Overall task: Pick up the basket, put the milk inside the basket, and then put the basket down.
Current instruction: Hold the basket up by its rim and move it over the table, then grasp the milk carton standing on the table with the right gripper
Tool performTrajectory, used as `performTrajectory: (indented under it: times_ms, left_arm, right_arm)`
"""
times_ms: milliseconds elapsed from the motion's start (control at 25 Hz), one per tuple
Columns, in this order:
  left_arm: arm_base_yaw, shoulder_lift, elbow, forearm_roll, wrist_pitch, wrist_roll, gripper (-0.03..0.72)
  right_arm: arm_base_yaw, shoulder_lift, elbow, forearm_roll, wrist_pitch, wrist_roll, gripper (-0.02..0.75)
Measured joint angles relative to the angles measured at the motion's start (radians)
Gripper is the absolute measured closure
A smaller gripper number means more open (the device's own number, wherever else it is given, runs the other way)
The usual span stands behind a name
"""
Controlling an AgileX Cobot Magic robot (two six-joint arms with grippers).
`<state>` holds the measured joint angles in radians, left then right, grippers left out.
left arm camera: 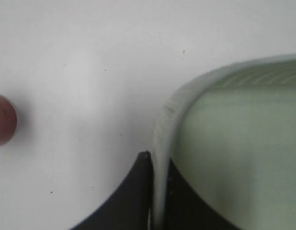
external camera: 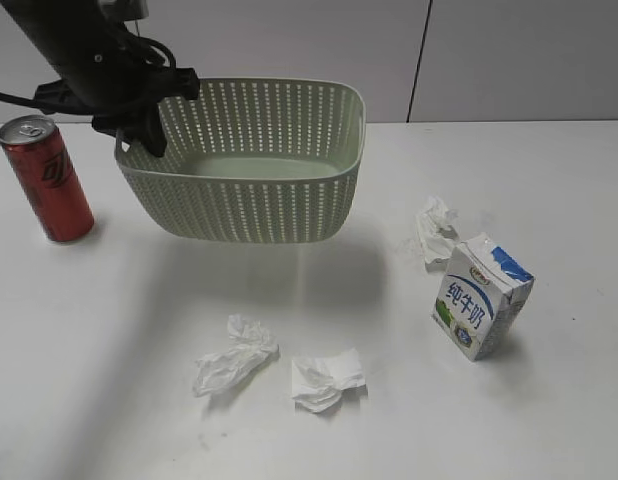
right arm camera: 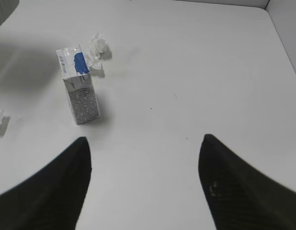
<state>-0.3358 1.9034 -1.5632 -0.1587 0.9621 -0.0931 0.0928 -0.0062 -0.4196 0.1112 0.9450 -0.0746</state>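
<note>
**A:** Start at the left edge for me. What do you have?

**B:** On my exterior feed, a red soda can (external camera: 47, 180) stands upright on the white table (external camera: 549, 180). There is black script down its side, but I can't read it from here. Just right of it, my left gripper (external camera: 141, 128) is clamped onto the left rim of the basket (external camera: 259, 165). My left wrist feed shows the pale green rim pinched between the two black fingers (left arm camera: 131, 191), one outside the wall and one inside.

**A:** Is the basket on the table?

**B:** No, it hangs in the air, tilted, its right end higher, with a shadow on the table beneath it. I see nothing inside it.

**A:** And further right?

**B:** Two crumpled tissues (external camera: 234, 365) lie near the front, close together but apart. A third tissue (external camera: 435, 228) sits behind the milk (external camera: 481, 297). The milk stands upright on the table, well apart from the basket, to its right and nearer the camera. The carton is white with a blue top and three blue Chinese characters running down the front, which I read as 纯牛奶, with a green patch at the bottom corner.

**A:** Your right side?

**B:** My right gripper (right arm camera: 144, 158) hovers above bare table with its fingers spread wide, holding nothing. The milk is ahead and to the left in that wrist feed.
</note>
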Motion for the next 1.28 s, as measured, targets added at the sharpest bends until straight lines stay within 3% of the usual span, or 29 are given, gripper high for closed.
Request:
performTrajectory:
  times_ms: [520,640,720,800,960,1120,1280]
  left_arm:
    - [0.0,0.0,0.0,0.003,0.012,-0.002,0.688]
    - [0.0,0.0,0.0,0.003,0.022,-0.002,0.688]
    - [0.0,0.0,0.0,0.003,0.025,-0.002,0.688]
    - [0.0,0.0,0.0,0.003,0.027,-0.002,0.688]
    - [0.0,0.0,0.0,0.003,0.031,-0.002,0.688]
    - [0.0,0.0,0.0,0.003,0.032,-0.002,0.688]
    - [0.0,0.0,0.0,0.004,0.032,-0.002,0.688]
  right_arm:
    - [0.0,0.0,-0.001,0.11,-0.02,0.0,0.204]
    - [0.0,0.006,-0.02,0.129,-0.145,0.0,0.192]
    - [0.0,0.044,-0.028,0.152,-0.263,-0.008,0.141]
    - [0.0,0.108,-0.031,0.188,-0.357,-0.034,0.09]
    - [0.0,0.303,-0.039,0.286,-0.468,-0.142,0.068]
    - [0.0,0.567,-0.119,0.395,-0.438,-0.311,0.068]
    - [0.0,0.861,-0.237,0.404,-0.34,-0.351,0.068]
